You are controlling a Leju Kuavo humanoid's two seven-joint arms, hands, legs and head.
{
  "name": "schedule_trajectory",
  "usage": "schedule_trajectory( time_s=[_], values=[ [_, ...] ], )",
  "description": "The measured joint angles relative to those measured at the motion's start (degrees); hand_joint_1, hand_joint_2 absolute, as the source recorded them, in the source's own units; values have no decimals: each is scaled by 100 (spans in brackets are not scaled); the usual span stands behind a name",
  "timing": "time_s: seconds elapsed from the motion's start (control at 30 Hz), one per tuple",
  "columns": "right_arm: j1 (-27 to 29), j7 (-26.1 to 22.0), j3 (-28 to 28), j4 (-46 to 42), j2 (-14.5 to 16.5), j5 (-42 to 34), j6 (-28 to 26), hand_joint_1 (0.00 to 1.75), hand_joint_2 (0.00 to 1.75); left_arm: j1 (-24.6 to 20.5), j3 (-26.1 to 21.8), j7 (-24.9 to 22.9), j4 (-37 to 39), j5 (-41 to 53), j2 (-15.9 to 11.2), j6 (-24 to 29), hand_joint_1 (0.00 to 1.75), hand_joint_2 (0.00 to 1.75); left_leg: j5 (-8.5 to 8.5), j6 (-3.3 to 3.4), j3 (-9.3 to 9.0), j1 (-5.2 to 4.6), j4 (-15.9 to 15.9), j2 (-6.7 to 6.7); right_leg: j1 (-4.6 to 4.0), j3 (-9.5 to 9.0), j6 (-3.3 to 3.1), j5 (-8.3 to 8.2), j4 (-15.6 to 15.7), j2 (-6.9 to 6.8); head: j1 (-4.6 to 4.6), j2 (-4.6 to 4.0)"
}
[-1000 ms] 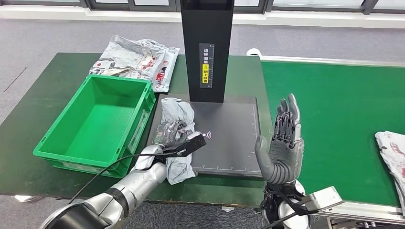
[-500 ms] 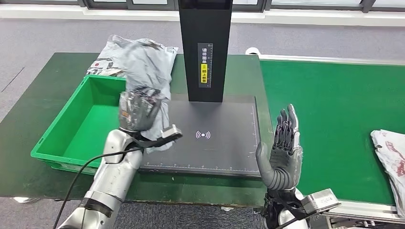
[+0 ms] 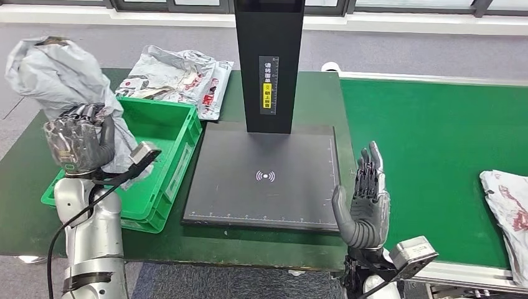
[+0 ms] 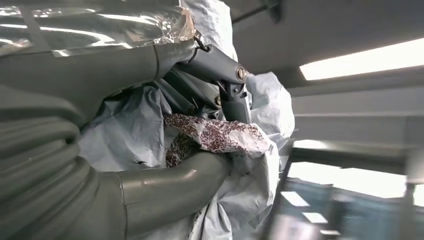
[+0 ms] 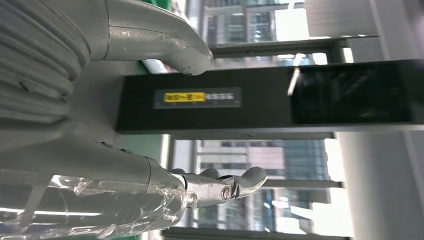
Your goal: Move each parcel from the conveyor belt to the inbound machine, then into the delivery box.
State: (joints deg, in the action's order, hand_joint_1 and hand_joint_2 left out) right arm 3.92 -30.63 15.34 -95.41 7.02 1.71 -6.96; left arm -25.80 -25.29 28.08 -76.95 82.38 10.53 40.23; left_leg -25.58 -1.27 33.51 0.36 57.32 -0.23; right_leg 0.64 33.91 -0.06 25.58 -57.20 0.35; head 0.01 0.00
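Observation:
My left hand (image 3: 80, 143) grips a crumpled grey parcel (image 3: 59, 75), raised above the left rim of the green delivery box (image 3: 163, 134). In the left wrist view the thumb and fingers (image 4: 220, 85) close around the grey parcel (image 4: 260, 105). My right hand (image 3: 366, 198) stands upright with fingers apart and holds nothing, just right of the black inbound machine's scan plate (image 3: 268, 174). Its open fingers (image 5: 225, 187) face the machine's black column (image 5: 260, 102). Another parcel (image 3: 507, 212) lies on the green conveyor belt (image 3: 436, 137) at the right edge.
A pile of grey parcels (image 3: 177, 78) lies on the dark green table (image 3: 37, 143) behind the box. The machine's black column (image 3: 269, 62) rises at the back of the scan plate. A cable runs from my left wrist down the arm.
My left hand lifted the grey parcel off the scan plate and carried it left, up over the delivery box. My right hand sank slightly and stayed open.

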Motion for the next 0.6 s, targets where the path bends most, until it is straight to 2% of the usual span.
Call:
schedule_trajectory(
  time_s=[0.07, 0.1, 0.2, 0.23, 0.3, 0.37, 0.47, 0.6],
  values=[
    [37, 74, -7, 20, -1, 7, 63, 0, 175, 49, -33, -896, 55, 353, -122, -4, 175, 175, -1, -2, 1, 0, 0, 1, -1, 4, 0, 0, 0, 1, 0, 0],
    [51, 100, -10, 29, -1, 5, 92, 0, 175, 63, -21, -1333, 132, 475, -199, -5, 144, 175, -2, -3, 1, 0, 0, 2, -2, 6, 0, 1, 0, 1, 1, 0],
    [95, 173, -30, 44, -2, -27, 207, 0, 175, -6, 169, -2680, 733, 642, -591, -9, 13, 175, 0, -6, 1, 0, 0, 2, -4, 12, -2, 1, 0, 3, -1, 0],
    [106, 193, -47, 46, -2, -37, 244, 0, 175, -72, 282, -3067, 1043, 650, -753, -18, 0, 175, 2, -8, 1, 0, 0, 2, -7, 14, -3, 1, 0, 3, -1, 0],
    [116, 238, -98, 54, -5, -42, 296, 0, 175, -283, 529, -3582, 1809, 647, -1045, -87, 0, 175, 5, -11, 3, 1, 0, 0, -12, 11, -5, 0, -1, 0, 0, 0],
    [133, 267, -142, 74, -16, -37, 344, 0, 175, -516, 743, -3751, 2603, 592, -1280, -202, 0, 175, 8, -13, 3, 2, 0, 1, -13, 10, -9, -3, -2, 1, 0, 0],
    [201, 266, -187, 117, -42, -36, 408, 0, 175, -737, 914, -3722, 3445, 475, -1478, -286, 0, 175, 8, -16, 3, 2, 0, 14, -12, 15, -17, -10, -3, 11, 1, 0],
    [242, 262, -222, 184, -71, -26, 462, 0, 175, -933, 1017, -3458, 4089, 136, -1601, -324, 0, 175, 6, -15, 3, 1, 0, 14, -7, 16, -17, -10, -2, 11, 1, 0]
  ],
)
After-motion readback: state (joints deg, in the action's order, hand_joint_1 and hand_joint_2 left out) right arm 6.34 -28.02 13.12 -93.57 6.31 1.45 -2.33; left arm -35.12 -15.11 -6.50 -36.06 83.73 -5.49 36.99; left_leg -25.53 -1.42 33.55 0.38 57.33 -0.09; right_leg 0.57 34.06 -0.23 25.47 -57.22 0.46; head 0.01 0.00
